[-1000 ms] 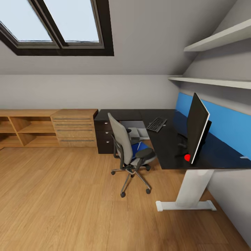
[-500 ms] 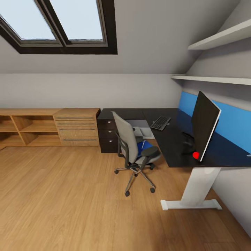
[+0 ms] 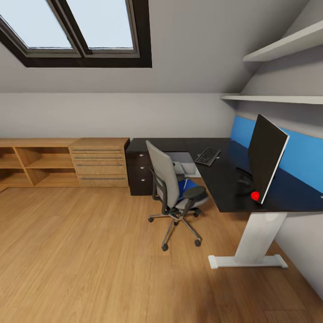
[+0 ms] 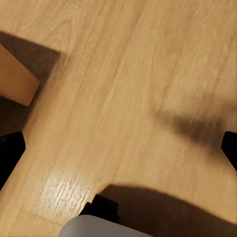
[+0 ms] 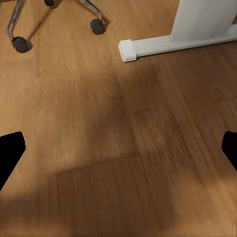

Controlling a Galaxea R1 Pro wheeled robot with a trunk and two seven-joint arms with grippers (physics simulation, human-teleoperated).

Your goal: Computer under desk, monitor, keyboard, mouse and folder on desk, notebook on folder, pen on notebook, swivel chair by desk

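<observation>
The desk [image 3: 224, 179] with its glossy black top stands along the right wall. On it the monitor [image 3: 267, 154] stands upright, with the keyboard [image 3: 207, 156] farther back. The swivel chair [image 3: 167, 181] sits by the desk's inner corner, and the blue folder [image 3: 185, 186] lies on its seat. Behind the chair, the light-grey computer [image 3: 184, 158] rests under the desk. Mouse, notebook and pen are too small to make out. My left gripper [image 4: 118, 153] and right gripper [image 5: 118, 150] hang open over bare floor, each holding nothing.
A small red object [image 3: 255, 195] lies by the monitor's foot. Low wooden shelves and a chest of drawers [image 3: 98, 162] line the back wall. The desk's white foot [image 5: 173, 42] and the chair's castors [image 5: 96, 27] are near my right gripper.
The whole head view has shifted slightly, so the camera has moved a little to the left. Chair, monitor and keyboard keep their places.
</observation>
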